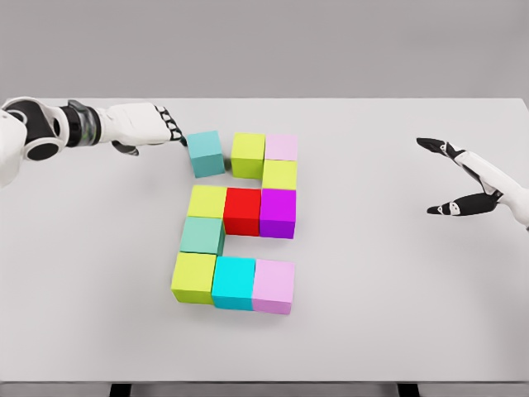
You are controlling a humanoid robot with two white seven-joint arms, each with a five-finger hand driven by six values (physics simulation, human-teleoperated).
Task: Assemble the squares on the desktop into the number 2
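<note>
Cubes of many colours lie in the middle of the white counter and already form most of the number 2. The bottom row holds a yellow-green cube, a cyan cube and a pink cube. A green-teal cube joins this row to the middle row, which has a yellow cube, a red cube and a purple cube. At the top right stand a lime cube, a pale pink cube and one more yellow cube.

The teal cube is the last piece. It sits just beside the lime cube, a little turned, with a thin gap between them. The left hand is at its upper left corner; the fingertips seem to touch it, but the hand does not grasp it, and I cannot tell if the fingers are curled or relaxed. The right hand hovers well apart on the right side, fingers spread and holding nothing.

I judge the cubes to be light, stiff and smooth, so they slide easily on the counter and can also turn under an off-centre push. It seems best to press the teal cube in the middle of its left face, or to take it by two opposite flat sides, so it goes straight against the lime cube without disturbing the row.
</note>
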